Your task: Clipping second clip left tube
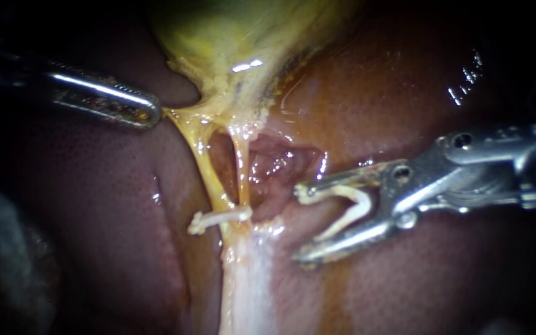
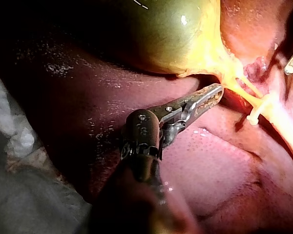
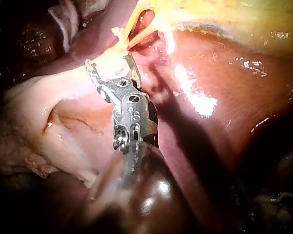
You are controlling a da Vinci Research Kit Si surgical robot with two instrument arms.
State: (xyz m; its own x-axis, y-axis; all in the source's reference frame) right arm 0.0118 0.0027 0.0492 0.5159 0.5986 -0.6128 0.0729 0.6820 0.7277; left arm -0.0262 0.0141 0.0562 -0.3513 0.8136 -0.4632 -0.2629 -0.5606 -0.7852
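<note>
The yellow-green gallbladder (image 1: 231, 31) narrows into two thin yellow tubes: the left tube (image 1: 209, 174) and the right tube (image 1: 241, 167). A white clip (image 1: 218, 218) sits across their lower end, also seen beyond my left instrument as the same clip (image 2: 254, 117). My left instrument (image 1: 153, 113) is shut on the yellow tissue at the gallbladder's neck, pulling it sideways. My right instrument (image 1: 297, 222) stands a little to the right of the tubes, apart from them. Its jaws are spread wide around an open white clip (image 1: 352, 208) seated between them.
Dark red liver (image 1: 417, 68) surrounds the tubes, with a raw pink hollow (image 1: 277, 164) just right of them. Pale tissue (image 1: 243, 285) runs down below the placed clip. Grey cloth (image 2: 19, 195) lies beside the liver behind my left instrument.
</note>
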